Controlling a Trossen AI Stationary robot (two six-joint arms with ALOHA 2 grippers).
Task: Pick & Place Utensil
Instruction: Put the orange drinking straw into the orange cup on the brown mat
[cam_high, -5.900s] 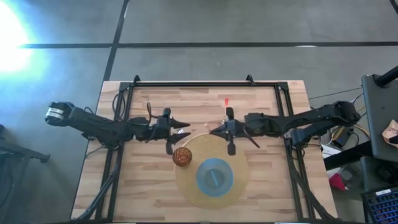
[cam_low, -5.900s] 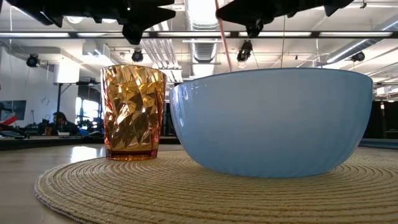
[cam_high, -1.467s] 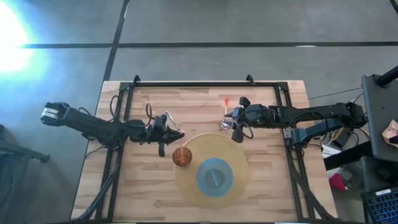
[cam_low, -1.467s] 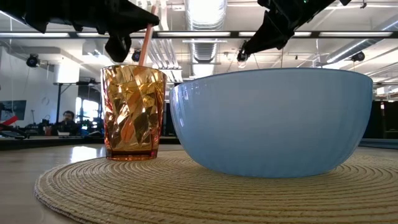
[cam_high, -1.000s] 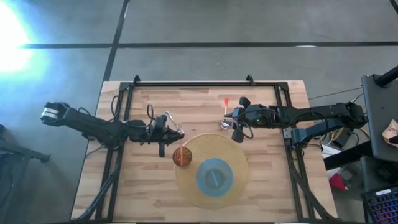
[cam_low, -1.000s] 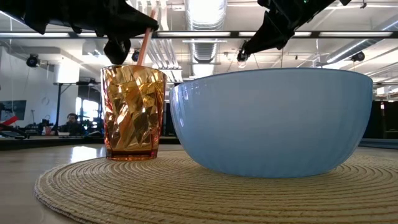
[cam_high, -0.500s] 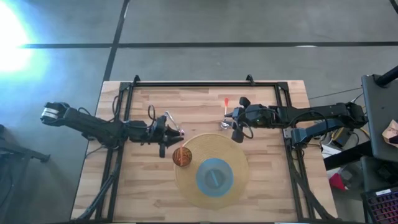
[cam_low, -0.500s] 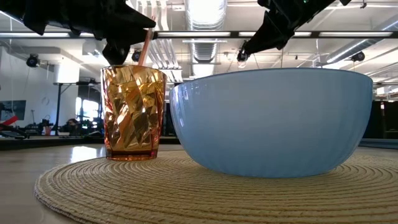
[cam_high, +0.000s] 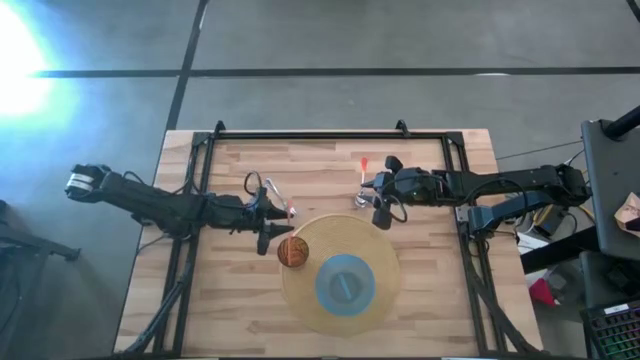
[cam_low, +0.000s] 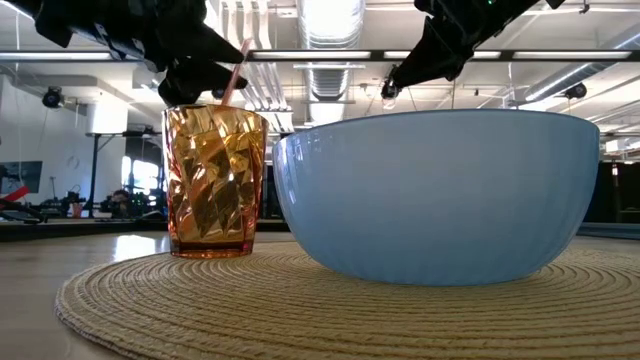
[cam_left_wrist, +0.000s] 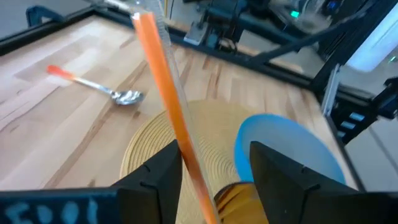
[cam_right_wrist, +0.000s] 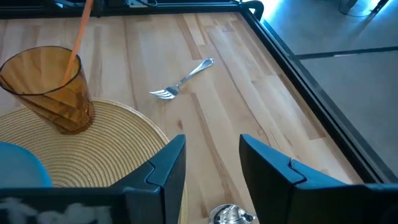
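Observation:
An orange straw (cam_left_wrist: 165, 87) stands tilted with its lower end in the amber faceted cup (cam_high: 292, 251), which stands on the woven placemat (cam_high: 380, 250). My left gripper (cam_high: 272, 215) hovers just above the cup's rim (cam_low: 215, 112). It is open, and the straw passes up between its fingers. My right gripper (cam_high: 372, 198) is open and empty, hovering over the bowl end of a spoon (cam_right_wrist: 230, 214). The spoon (cam_left_wrist: 99, 86) has an orange handle tip and lies flat on the wood. My left gripper's fingers stand apart on either side of the straw's middle (cam_left_wrist: 186, 155). The straw runs close along the inner side of one finger (cam_left_wrist: 165, 171). I cannot tell whether it touches that finger.
A light blue bowl (cam_high: 345, 283) stands on the placemat beside the cup, toward the table's near edge. A metal fork (cam_right_wrist: 183, 78) lies on the bare wood beyond the cup. A black frame (cam_high: 310, 133) runs along the table's far edge and sides.
My left gripper has gone down toward the cup. The straw has tipped over a little more, with its lower end staying in the cup.

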